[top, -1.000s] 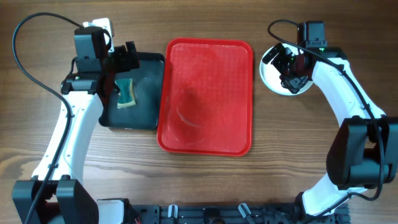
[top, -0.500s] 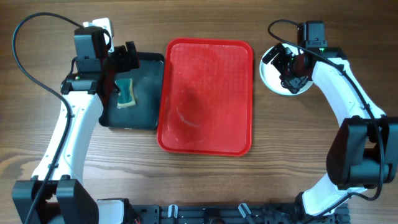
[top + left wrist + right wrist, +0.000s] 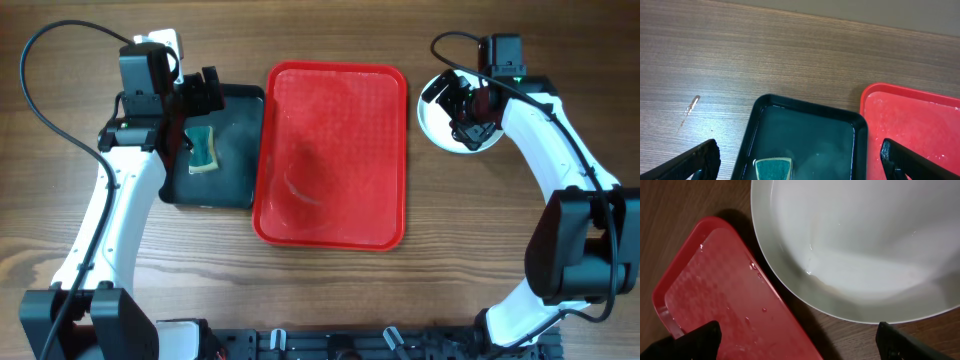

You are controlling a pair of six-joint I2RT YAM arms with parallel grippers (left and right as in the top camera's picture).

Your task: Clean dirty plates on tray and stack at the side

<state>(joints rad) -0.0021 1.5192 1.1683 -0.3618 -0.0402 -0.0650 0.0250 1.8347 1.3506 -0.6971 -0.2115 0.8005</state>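
The red tray (image 3: pixel 333 155) lies at the table's middle with no plate on it; it also shows in the left wrist view (image 3: pixel 920 125) and the right wrist view (image 3: pixel 725 305). A white plate (image 3: pixel 440 127) sits on the table right of the tray, its top face wet in the right wrist view (image 3: pixel 855 245); whether other plates lie under it cannot be told. My right gripper (image 3: pixel 462 108) hovers over this plate, open and empty. My left gripper (image 3: pixel 200 98) is open and empty above the black tray (image 3: pixel 235 150).
The black tray (image 3: pixel 805 140) holds a green sponge (image 3: pixel 202 148), seen at the bottom of the left wrist view (image 3: pixel 773 169). Black cables loop behind both arms.
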